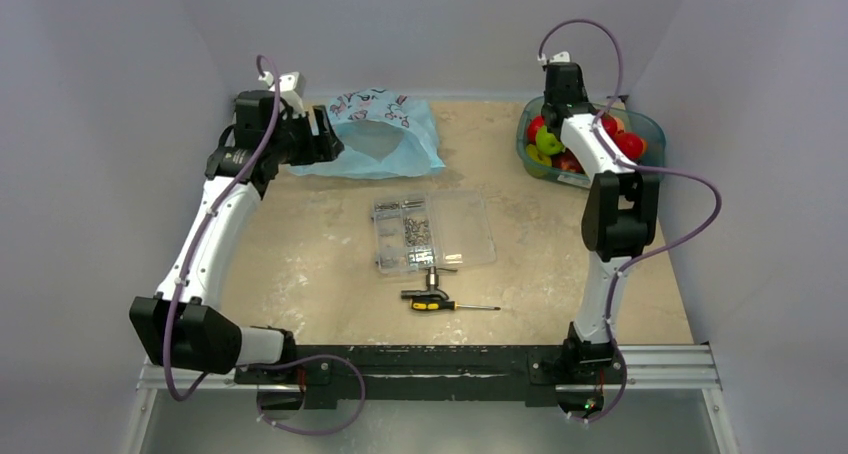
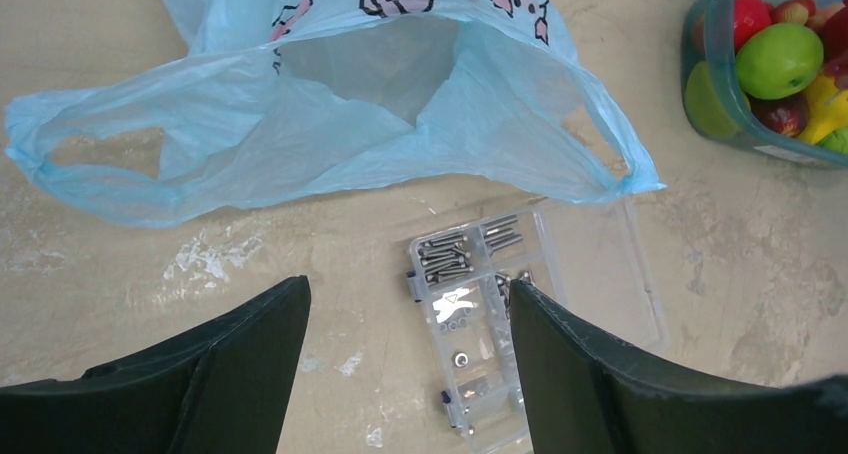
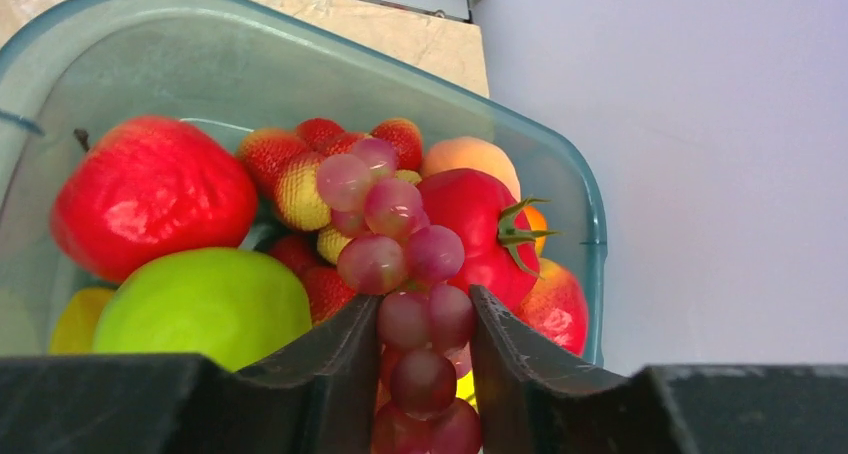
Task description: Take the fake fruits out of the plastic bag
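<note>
**Top view.** Desk (image 1: 320, 264), sandy top.
- Light blue plastic bag (image 1: 375, 139): at the far edge, left of centre, lying flat.
- Left claw (image 1: 326, 139): just beside the bag's left end.
- Teal tub (image 1: 650, 129): in the far right corner, filled with fruits. The right arm (image 1: 620, 209) reaches into it.
- Clear screw box (image 1: 432, 232): mid-desk.
- Screwdriver (image 1: 440, 302): just nearer the near edge than the screw box.

**Left wrist view.**
- Left claw: fingers spread wide, nothing between them, high above the desk.
- Bag: beyond the fingertips, apart from them, its mouth gaping toward the claw.

**Right wrist view.**
- Right claw (image 3: 422, 302): narrowly parted, both fingers pressed against a dark red grape bunch (image 3: 385, 224) inside the tub.
- Grape bunch: lies atop the other fruits.
- Green apple (image 3: 205, 304): just left of the claw.
- Red apple (image 3: 150, 194): beyond the green apple.
- Tomato (image 3: 470, 224): touching the grapes on the right.
</note>
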{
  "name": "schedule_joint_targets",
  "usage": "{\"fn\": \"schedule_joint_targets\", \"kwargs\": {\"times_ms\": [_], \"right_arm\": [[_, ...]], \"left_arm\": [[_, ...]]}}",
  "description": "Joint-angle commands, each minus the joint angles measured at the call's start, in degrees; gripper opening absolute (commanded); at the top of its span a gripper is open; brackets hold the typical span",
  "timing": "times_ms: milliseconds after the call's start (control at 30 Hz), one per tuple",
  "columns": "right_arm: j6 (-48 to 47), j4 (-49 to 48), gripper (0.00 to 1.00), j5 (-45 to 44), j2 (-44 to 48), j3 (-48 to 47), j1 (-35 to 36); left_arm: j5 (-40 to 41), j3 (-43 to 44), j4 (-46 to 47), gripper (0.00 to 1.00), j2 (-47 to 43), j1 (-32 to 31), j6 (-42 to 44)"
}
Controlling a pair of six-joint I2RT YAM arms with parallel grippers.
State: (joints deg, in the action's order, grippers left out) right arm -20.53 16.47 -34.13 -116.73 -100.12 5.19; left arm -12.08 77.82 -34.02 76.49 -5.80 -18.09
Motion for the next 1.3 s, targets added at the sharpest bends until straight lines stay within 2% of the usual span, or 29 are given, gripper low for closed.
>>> {"fn": "schedule_joint_targets", "kwargs": {"times_ms": [0,100,200,367,500,600,700,767,800,900,1067,1267], "right_arm": [[-3.6,-3.8,0.4,-4.7,-1.6,-4.9,-0.2],[-3.1,-3.2,0.53,-5.0,-1.6,-5.1,-0.2],[-0.4,-1.6,0.63,-5.1,0.1,-4.8,-0.1],[6.0,2.5,0.71,-5.3,4.8,-5.0,0.9],[17.3,8.9,0.75,-0.9,11.3,-4.4,1.6],[26.9,8.6,0.78,8.6,20.0,1.7,1.7],[31.4,4.7,0.82,16.3,31.6,10.4,1.6],[34.2,2.6,0.94,21.0,38.5,15.8,1.6],[36.2,1.9,0.97,23.0,41.7,18.3,1.6],[39.6,0.6,0.99,28.6,52.5,25.8,1.6],[41.8,4.0,0.99,30.0,68.6,31.7,1.6],[48.1,2.9,0.99,29.0,85.0,39.3,1.7]], "left_arm": [[3.9,0.2,0.8,0.73,-1.5,-3.7,3.1],[3.9,1.8,-0.6,0.73,-2.1,-6.2,2.9],[1.8,5.0,-2.9,0.74,-3.3,-7.8,1.9],[-3.1,6.8,-4.2,0.74,-8.2,-7.9,-2.3],[-7.7,6.7,-4.5,0.75,-12.5,-7.9,-5.4],[-12.0,6.4,-4.8,0.75,-15.5,-7.9,-7.9],[-14.5,5.3,-4.2,0.76,-19.5,-8.0,-9.8],[-15.5,4.9,-4.2,0.77,-22.0,-8.0,-10.4],[-16.2,4.9,-4.2,0.77,-23.6,-8.0,-10.5],[-17.3,4.5,-4.4,0.77,-26.9,-8.0,-11.5],[-19.2,2.3,-2.9,0.77,-31.7,-8.0,-12.6],[-16.4,1.9,-1.2,0.77,-36.3,-8.0,-11.8]]}}
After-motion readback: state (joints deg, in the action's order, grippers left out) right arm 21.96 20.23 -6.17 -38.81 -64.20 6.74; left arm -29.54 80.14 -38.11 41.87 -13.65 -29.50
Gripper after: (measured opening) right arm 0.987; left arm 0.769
